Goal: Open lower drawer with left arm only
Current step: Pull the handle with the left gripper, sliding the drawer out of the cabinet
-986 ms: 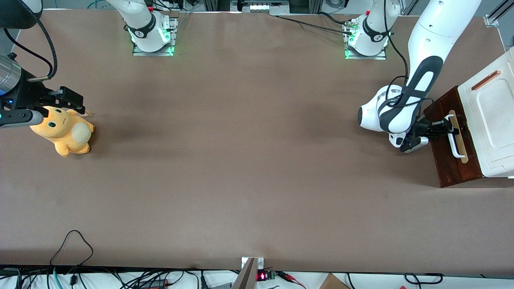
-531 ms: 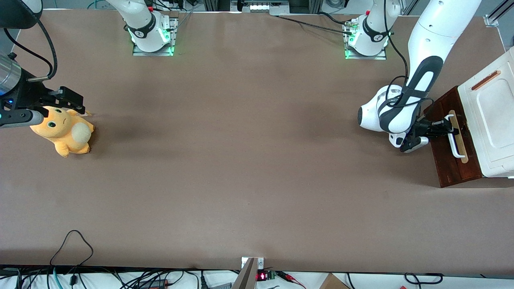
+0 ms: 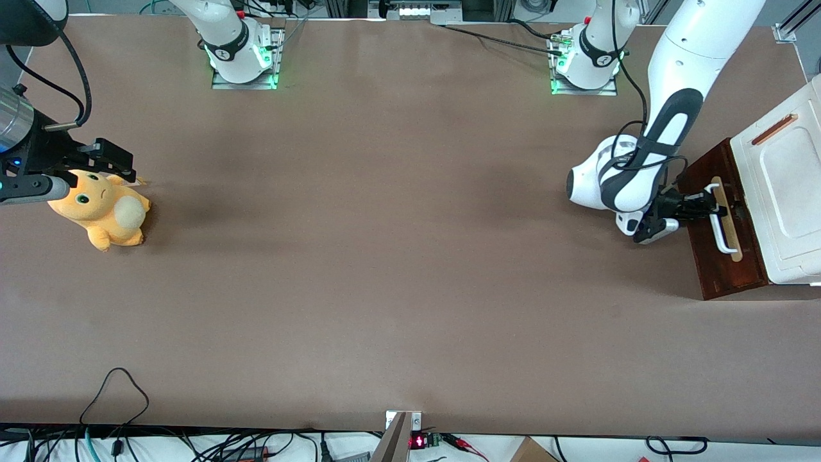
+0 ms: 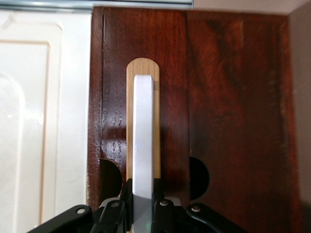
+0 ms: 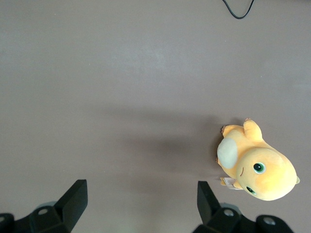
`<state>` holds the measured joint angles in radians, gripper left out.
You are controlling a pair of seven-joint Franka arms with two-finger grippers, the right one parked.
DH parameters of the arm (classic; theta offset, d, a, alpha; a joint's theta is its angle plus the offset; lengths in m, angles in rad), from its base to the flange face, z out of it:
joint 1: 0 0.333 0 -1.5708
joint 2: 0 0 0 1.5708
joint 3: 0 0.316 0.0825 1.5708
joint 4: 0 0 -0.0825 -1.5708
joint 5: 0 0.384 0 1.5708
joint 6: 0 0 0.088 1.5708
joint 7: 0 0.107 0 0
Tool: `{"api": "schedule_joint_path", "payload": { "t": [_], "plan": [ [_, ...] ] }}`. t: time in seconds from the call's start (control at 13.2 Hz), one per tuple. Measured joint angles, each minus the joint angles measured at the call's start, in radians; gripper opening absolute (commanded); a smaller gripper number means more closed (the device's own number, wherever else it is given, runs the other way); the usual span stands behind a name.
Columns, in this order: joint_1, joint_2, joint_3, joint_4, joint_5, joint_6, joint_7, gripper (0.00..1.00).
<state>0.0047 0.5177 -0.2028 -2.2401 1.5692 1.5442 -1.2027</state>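
The lower drawer (image 3: pixel 718 231) sits under the white cabinet (image 3: pixel 786 192) at the working arm's end of the table. My left gripper (image 3: pixel 704 204) is clamped on its white bar handle (image 4: pixel 143 141) near one end. I judge an off-centre pull may rack the drawer or slip off.

No text, label, brand or number can be read anywhere. The hand (image 3: pixel 704 206) of the left arm (image 3: pixel 667 122), closed on the white bar handle (image 3: pixel 719 220), bears no legible marking.

Wide brown tabletop (image 3: pixel 385 256), cables (image 3: pixel 115 398) along its near edge.
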Motion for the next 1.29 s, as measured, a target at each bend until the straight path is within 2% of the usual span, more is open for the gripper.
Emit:
{"api": "schedule_joint_path", "payload": {
  "t": [0.38,0.53,0.61,0.68,0.76,1.06,1.14,1.29],
  "plan": [
    [-0.111,-0.001,-0.077,0.033,-0.108,-0.01,0.0,0.06],
    [-0.128,0.0,-0.083,0.034,-0.117,-0.01,0.0,0.14],
    [-0.128,0.0,-0.083,0.034,-0.117,-0.01,0.0,0.39],
    [-0.128,0.0,-0.084,0.034,-0.117,-0.009,0.0,0.88],
    [-0.127,0.0,-0.083,0.035,-0.117,-0.004,0.0,1.0],
    [-0.118,0.002,-0.082,0.043,-0.119,0.011,0.0,1.0],
    [-0.117,0.001,-0.082,0.053,-0.136,0.012,-0.001,1.0],
    [-0.117,-0.006,-0.091,0.096,-0.216,0.027,-0.001,1.0]
  ]
}}
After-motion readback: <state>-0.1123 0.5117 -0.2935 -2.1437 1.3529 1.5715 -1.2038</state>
